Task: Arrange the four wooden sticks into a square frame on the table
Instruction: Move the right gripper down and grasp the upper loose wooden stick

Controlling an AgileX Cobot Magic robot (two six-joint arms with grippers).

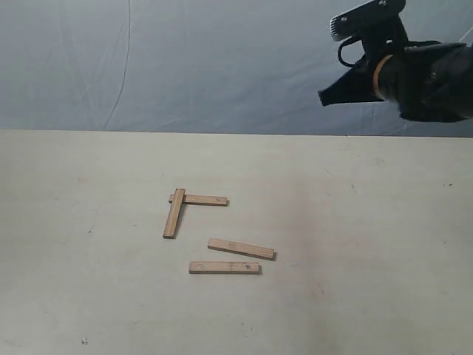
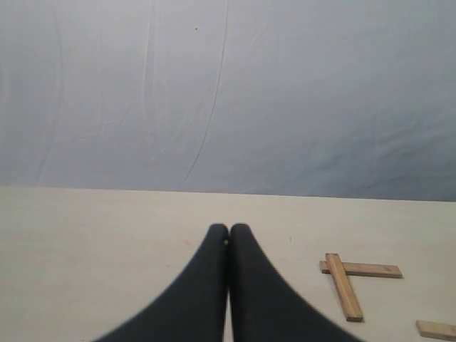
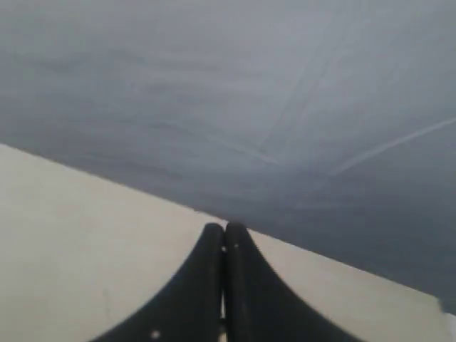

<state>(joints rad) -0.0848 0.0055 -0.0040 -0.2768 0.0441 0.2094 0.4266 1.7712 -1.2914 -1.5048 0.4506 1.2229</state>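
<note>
Four light-brown wooden sticks lie near the middle of the table [image 1: 369,222]. One stick [image 1: 174,213] runs front to back, its far end lying over the left end of a crosswise stick [image 1: 204,200], making an L. Two more sticks [image 1: 241,248] [image 1: 225,268] lie near each other in front, nearly parallel. No square frame exists. My right gripper [image 1: 325,96] hangs high at the top right, shut and empty [image 3: 224,229]. My left gripper [image 2: 229,229] is shut and empty, high over the table; the L [image 2: 344,285] lies off to one side of it.
A blue-grey fabric backdrop [image 1: 185,59] rises behind the table's far edge. The right arm's dark body [image 1: 429,74] fills the top right corner of the exterior view.
</note>
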